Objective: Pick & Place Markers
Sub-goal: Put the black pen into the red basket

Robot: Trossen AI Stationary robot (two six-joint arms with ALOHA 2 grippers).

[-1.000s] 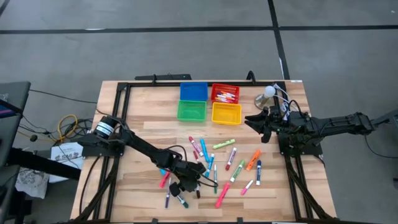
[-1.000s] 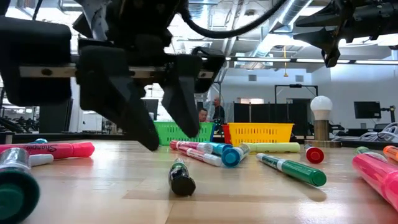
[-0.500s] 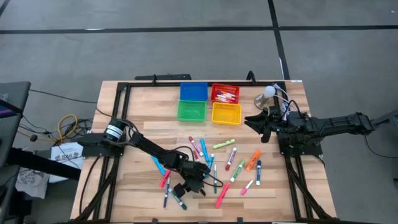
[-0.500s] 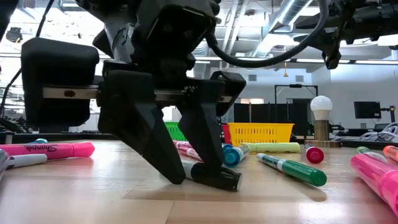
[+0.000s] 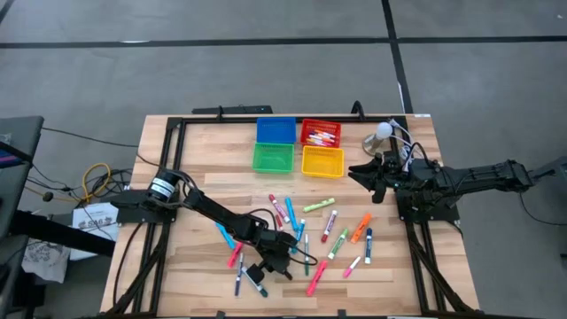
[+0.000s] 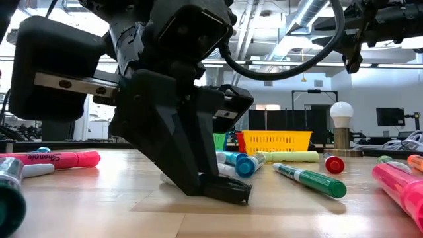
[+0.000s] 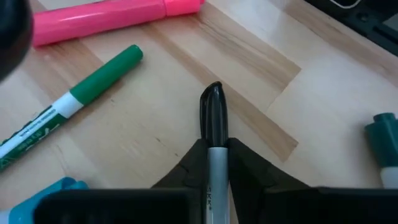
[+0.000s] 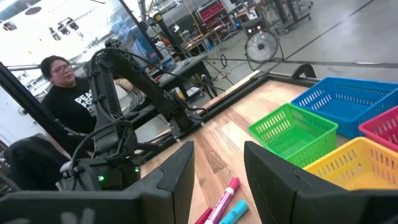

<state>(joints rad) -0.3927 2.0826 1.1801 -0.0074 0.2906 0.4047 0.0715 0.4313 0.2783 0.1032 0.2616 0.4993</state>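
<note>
The left gripper (image 7: 214,163) is down at the table (image 5: 199,186) near its front edge, fingers pressed together on a black-capped marker (image 7: 213,124) with a grey barrel. The marker lies flat on the wood, its cap poking out past the fingertips (image 6: 198,177). The right gripper (image 5: 372,175) waits over the right side of the table, beside the yellow bin, fingers partly spread and holding nothing.

The grip looks to sit on the barrel just behind the cap, so most of the marker's length seems to lie back between the fingers. On the lift the marker could swing or slide out if the pinch is off its balance point. Other markers (image 5: 330,223) lie scattered close by: a green-capped one (image 7: 74,102), a pink one (image 7: 99,17) and a teal cap (image 7: 384,138) are all near, and a sideways move before rising could knock them or send them rolling.

Four bins stand in a block at the far side of the table. The red bin (image 5: 321,133) already holds several markers. The blue bin (image 5: 275,130), green bin (image 5: 272,158) and yellow bin (image 5: 322,161) look empty from above, though their mesh walls hide the floors in the low view. Choosing a bin for a black cap is unclear, since none matches.
</note>
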